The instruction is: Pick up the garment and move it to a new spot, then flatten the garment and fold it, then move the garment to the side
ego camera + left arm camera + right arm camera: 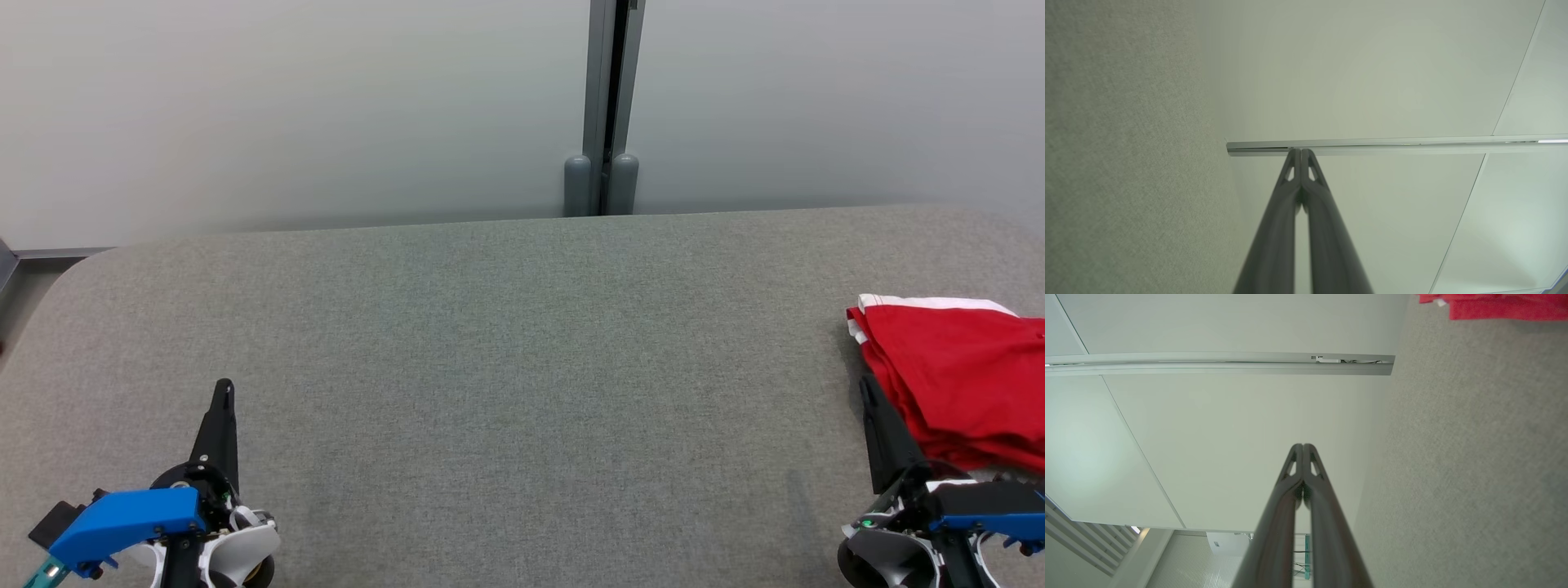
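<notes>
Grey felt tabletop (506, 343) w/ pale wall panels (286, 106) behind.

Red garment (959, 371) twd table's (522, 327) right edge runs off frame at right, near-left corner hid behind right pincer (867, 384), several layers visible at left side; in right wrist view it's cropped by top edge to a strip.

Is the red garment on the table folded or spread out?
Folded: the red garment lies compact, with several layered edges stacked along its left side; its right part is cut off.
</notes>
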Tool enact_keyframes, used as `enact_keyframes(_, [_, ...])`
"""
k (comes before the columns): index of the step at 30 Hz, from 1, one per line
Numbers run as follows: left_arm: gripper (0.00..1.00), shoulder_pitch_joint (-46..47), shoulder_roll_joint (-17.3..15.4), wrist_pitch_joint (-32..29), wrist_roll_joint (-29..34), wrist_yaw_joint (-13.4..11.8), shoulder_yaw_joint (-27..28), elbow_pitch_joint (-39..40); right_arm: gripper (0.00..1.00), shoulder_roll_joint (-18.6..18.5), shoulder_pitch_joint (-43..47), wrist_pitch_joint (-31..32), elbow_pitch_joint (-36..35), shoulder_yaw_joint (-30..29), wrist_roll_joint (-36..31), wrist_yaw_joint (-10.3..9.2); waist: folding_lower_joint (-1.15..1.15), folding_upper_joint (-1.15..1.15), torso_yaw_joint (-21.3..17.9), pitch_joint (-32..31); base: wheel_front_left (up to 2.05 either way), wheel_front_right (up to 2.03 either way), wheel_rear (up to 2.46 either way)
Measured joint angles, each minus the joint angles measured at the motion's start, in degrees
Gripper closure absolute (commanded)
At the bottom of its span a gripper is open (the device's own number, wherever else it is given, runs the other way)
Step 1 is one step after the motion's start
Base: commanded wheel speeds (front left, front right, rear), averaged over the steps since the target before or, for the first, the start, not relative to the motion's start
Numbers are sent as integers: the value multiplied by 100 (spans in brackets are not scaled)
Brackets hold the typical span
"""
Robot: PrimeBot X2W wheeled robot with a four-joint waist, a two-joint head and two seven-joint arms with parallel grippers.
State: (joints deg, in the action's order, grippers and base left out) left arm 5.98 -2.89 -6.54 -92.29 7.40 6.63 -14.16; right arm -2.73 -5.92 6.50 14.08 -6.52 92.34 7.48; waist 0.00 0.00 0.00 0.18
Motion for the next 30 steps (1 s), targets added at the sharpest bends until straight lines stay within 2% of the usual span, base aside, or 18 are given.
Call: enact_keyframes(30, [100, 0, 0, 0, 0, 0, 0, 1, 100, 0, -1, 0, -1, 0, 0, 0, 0, 0, 0, 0, 0, 0, 0])
